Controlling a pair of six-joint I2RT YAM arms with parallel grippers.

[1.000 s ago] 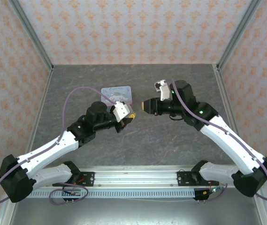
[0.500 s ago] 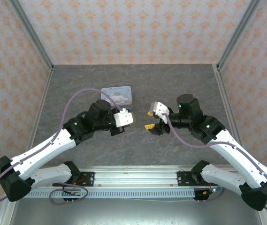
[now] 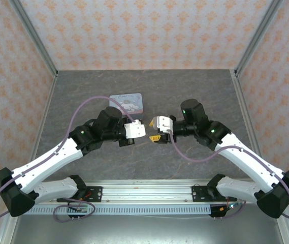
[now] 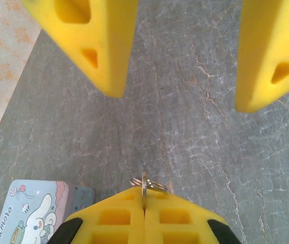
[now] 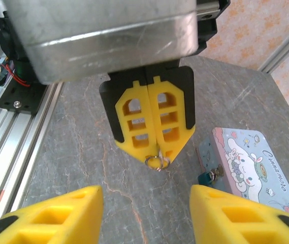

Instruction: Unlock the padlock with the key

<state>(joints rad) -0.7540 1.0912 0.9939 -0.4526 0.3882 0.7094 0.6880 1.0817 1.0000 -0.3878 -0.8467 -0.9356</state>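
Left claw (image 5: 156, 151): closed tight on the key (image 4: 143, 187). The key is pinched edge-on between my tips and its ring (image 5: 157, 162) pokes out past them. I hold it above the table (image 3: 195, 91), roughly mid-table and slightly left of centre.

Right claw (image 5: 147, 195): open, nothing in it. It faces my left claw tip to tip, close but not touching, and its 2 yellow tips sit either side of the line to the key.

Padlock (image 5: 205, 177): lying on the table just beside the cartoon tin (image 5: 248, 168), on the side facing my claws, far-left of both. It is apart from the key. Too small to tell whether the shackle is open.

The tin lies flat, lid up.
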